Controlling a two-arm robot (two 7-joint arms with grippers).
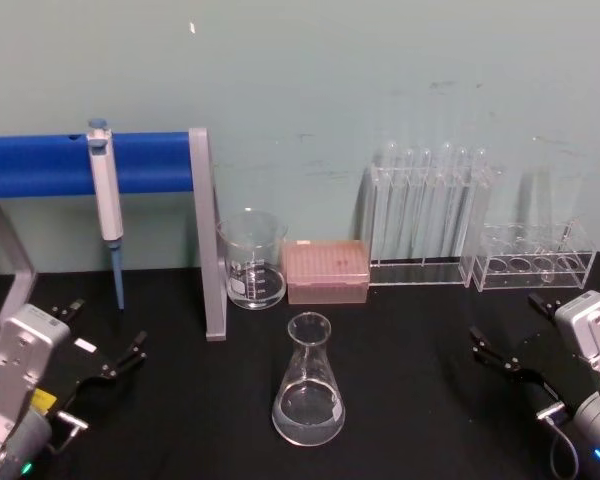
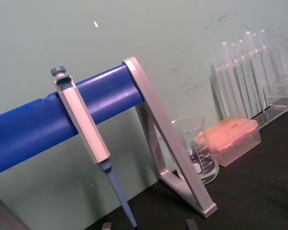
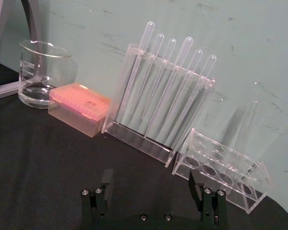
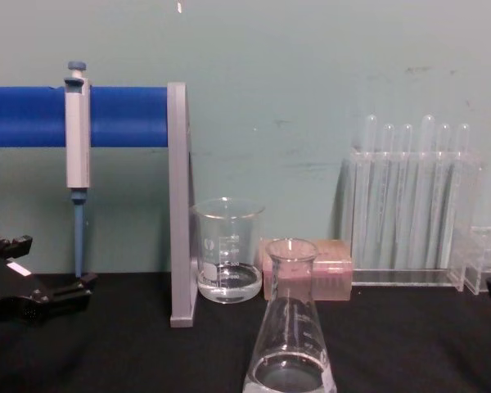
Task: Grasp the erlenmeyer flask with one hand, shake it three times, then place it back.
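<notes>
On the black counter [image 1: 430, 430], in the head view, the erlenmeyer flask [image 1: 308, 385] stood upright near the middle, toward 6 o'clock, and nothing touched it. Seen from the flask, the beaker [image 1: 252, 258] was at 11 o'clock and the pink box [image 1: 326, 270] at 12 o'clock, just beside each other near the wall. The rack of test tubes [image 1: 430, 210] was at 1 o'clock and a low clear rack [image 1: 530, 258] at 2 o'clock. A pipette [image 1: 105, 200] hung on the blue bar [image 1: 40, 165] at 10 o'clock, beside the grey post [image 1: 205, 240]. The left claw [image 1: 130, 352] was at 9 o'clock from the flask and the right claw [image 1: 485, 350] at 3 o'clock, both well apart from it.

From the left wrist view, the left claw's two fingers [image 2: 105, 225] were spread apart and held nothing. Beyond them were the pipette, the blue bar, the grey post, the beaker and the pink box.

From the right wrist view, the right claw's fingers [image 3: 107, 179] were also spread apart, with only bare counter between them. The beaker, the pink box and both racks stood farther off by the wall.

From the chest view, the flask stood at 6 o'clock, in front of the pink box. The left claw was low at 9 o'clock, well apart from the flask.
</notes>
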